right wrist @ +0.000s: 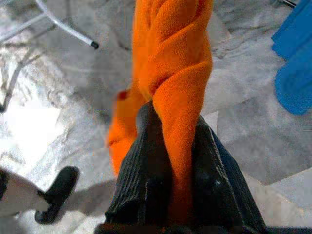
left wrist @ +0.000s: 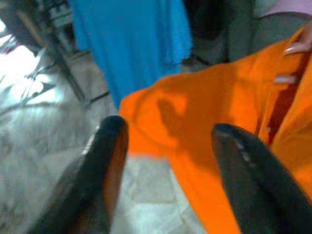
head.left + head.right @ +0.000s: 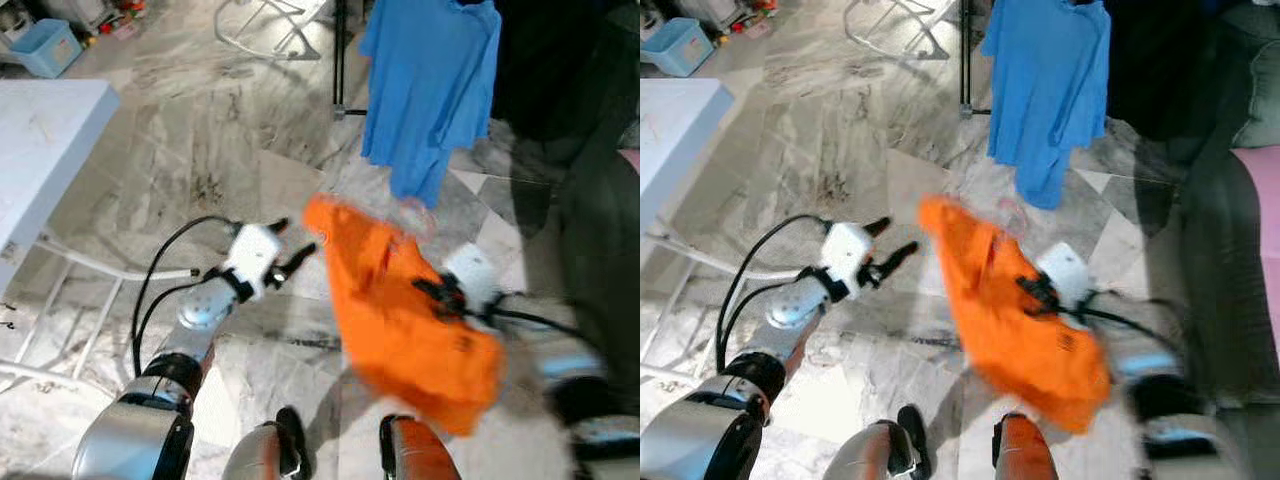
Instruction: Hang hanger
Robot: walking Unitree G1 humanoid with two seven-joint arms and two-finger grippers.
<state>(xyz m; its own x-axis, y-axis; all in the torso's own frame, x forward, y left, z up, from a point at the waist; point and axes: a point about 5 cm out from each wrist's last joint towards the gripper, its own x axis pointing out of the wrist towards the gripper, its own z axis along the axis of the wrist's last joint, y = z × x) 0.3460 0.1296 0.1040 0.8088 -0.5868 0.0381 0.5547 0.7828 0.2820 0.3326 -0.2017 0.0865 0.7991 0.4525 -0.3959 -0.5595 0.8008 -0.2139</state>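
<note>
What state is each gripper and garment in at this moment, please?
left gripper: open, empty, beside the orange shirt's upper corner.
right gripper: shut on the orange shirt.
orange shirt: held up off the floor, bunched between the fingers.
blue shirt: hanging from the rack.

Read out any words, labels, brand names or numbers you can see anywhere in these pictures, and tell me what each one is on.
None can be read.
Orange cloth garment, clamped in the right gripper: a small dark mark near its lower edge, too blurred to read.
Hanging blue T-shirt: no print visible.
Light blue plastic bin: no label legible.
Left gripper: open, no markings visible.
</note>
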